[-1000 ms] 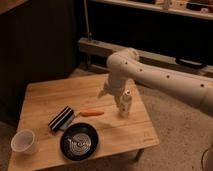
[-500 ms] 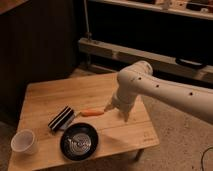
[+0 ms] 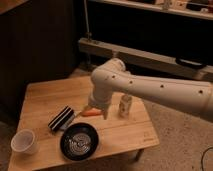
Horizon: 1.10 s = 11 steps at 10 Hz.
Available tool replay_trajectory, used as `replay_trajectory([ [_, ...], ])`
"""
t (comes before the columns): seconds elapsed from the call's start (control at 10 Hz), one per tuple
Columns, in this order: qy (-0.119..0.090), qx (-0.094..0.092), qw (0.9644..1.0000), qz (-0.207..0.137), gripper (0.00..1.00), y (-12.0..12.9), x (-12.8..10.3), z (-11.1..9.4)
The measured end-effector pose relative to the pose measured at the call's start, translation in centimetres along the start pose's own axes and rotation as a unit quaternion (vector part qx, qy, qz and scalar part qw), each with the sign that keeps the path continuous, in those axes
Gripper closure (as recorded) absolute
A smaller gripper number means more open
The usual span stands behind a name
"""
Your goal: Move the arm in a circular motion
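Above the middle of the pale wooden desk (image 3: 45,100), the thick cream-white tubular arm (image 3: 150,87) hangs, probably mid-circle, its small pale claw (image 3: 98,111) high above the desktop; wide or narrow, I cannot tell. The next sweep should curve clear of the pale bottle (image 3: 125,106).

Lab-like room: metal shelving (image 3: 140,52) behind a wooden table (image 3: 45,100), tool (image 3: 98,112) over it.

Wooden table (image 3: 45,97), black bowl (image 3: 79,142), white cup (image 3: 24,141) (left corner), orange-handled tool
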Motion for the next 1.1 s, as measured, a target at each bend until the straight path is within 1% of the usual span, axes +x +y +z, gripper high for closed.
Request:
replay_trajectory([
  [0.2,0.002,0.006,0.9987,-0.05,0.34,-4.9,0.7,0.4],
  [0.3,0.006,0.01,0.9966,-0.081,0.34,-8.1,1.6,0.5],
  [0.4,0.011,0.011,0.9947,-0.101,0.34,-10.5,2.7,0.6],
  [0.6,0.023,0.007,0.9922,-0.122,0.34,-14.1,5.9,0.7],
  [0.7,0.031,-0.001,0.9921,-0.121,0.34,-15.0,8.2,0.7],
  [0.8,0.037,-0.008,0.9928,-0.114,0.34,-15.2,10.7,0.4],
  [0.9,0.042,-0.014,0.9935,-0.105,0.34,-14.9,12.8,0.2],
  [1.0,0.05,-0.022,0.9946,-0.088,0.34,-14.1,15.4,-0.2],
  [1.1,0.053,-0.025,0.9956,-0.073,0.34,-13.2,16.8,-0.4],
])
